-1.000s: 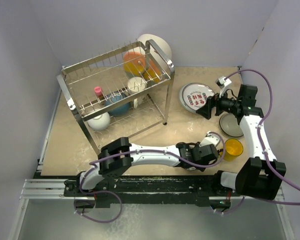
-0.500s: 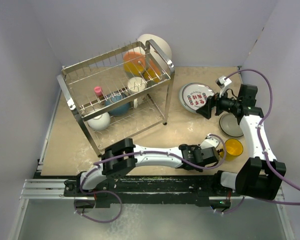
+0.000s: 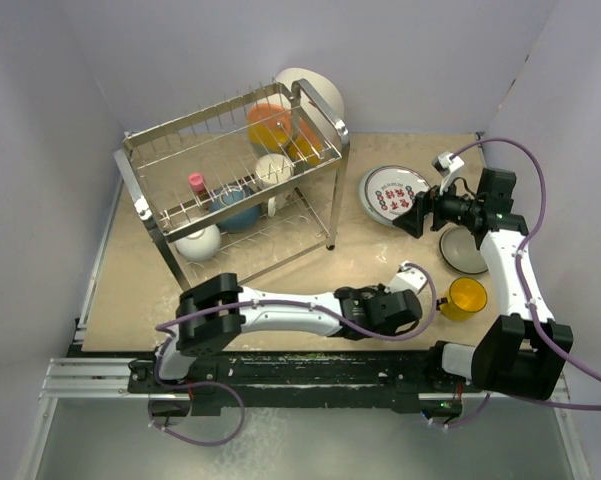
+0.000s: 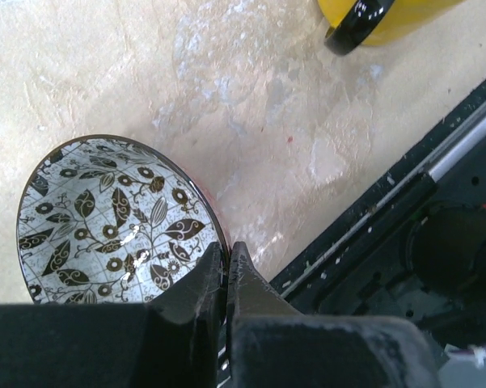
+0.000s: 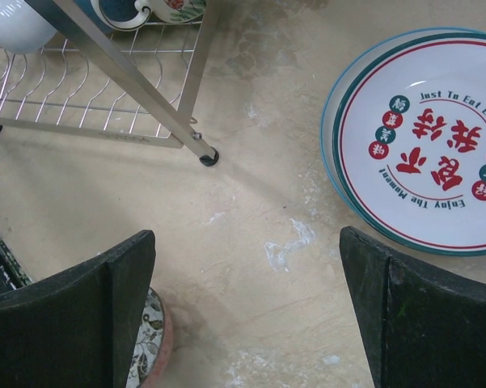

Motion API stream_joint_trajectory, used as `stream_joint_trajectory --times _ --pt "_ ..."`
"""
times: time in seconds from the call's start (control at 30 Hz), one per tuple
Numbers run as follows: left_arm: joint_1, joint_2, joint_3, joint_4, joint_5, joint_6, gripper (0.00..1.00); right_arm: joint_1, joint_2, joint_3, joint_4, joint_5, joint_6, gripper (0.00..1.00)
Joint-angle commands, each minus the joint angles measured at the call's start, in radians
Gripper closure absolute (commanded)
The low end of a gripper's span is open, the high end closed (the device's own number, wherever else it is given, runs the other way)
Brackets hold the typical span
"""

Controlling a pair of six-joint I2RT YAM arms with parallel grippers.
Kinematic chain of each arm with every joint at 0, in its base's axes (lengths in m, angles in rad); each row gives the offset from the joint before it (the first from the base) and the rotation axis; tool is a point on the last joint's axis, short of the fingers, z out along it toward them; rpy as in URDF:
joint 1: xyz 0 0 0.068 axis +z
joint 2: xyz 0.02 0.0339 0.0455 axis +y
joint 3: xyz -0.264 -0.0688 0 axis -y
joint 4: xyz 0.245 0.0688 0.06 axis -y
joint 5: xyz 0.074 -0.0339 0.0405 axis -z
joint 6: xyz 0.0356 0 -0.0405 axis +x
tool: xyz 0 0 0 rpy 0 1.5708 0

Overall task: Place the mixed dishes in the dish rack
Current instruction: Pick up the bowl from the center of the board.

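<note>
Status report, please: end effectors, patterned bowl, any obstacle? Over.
Left end effector shut on patterned bowl rim. Right end effector open, beside red-lettered plate. Yellow cup near bowl, not touching.

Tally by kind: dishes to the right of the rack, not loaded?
Plates: 3 (red-lettered plate, teal-rimmed plate under it, grey plate)
Bowls: 1 (patterned bowl, in the left gripper)
Cups: 1 (yellow cup)
Total: 5
</note>
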Motion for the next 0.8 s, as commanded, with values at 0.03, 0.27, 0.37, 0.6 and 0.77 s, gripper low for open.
stream_joint_trajectory --times 0.03,0.27,0.37,0.6,0.77 --pt "0.0 -0.226 -0.194 0.25 0.02 0.056 1.0 -0.006 -0.017 -0.001 0.013 -0.03 -0.001 0.03" --pt "0.087 -0.457 -0.488 0.546 0.257 0.082 1.0 -0.005 -0.024 0.007 -0.028 -0.012 -0.105 0.02" --pt "0.127 -0.531 -0.592 0.633 0.366 0.124 1.0 -0.004 -0.04 -0.037 -0.009 -0.033 -0.136 0.02" --pt "0.193 -0.663 -0.685 0.551 0.481 0.28 1.0 -0.002 -0.104 -0.102 -0.089 -0.212 -0.396 0.04" --pt "0.22 -0.745 -0.718 0.475 0.534 0.436 1.0 0.03 -0.117 -0.123 -0.364 -0.333 -0.895 0.0"
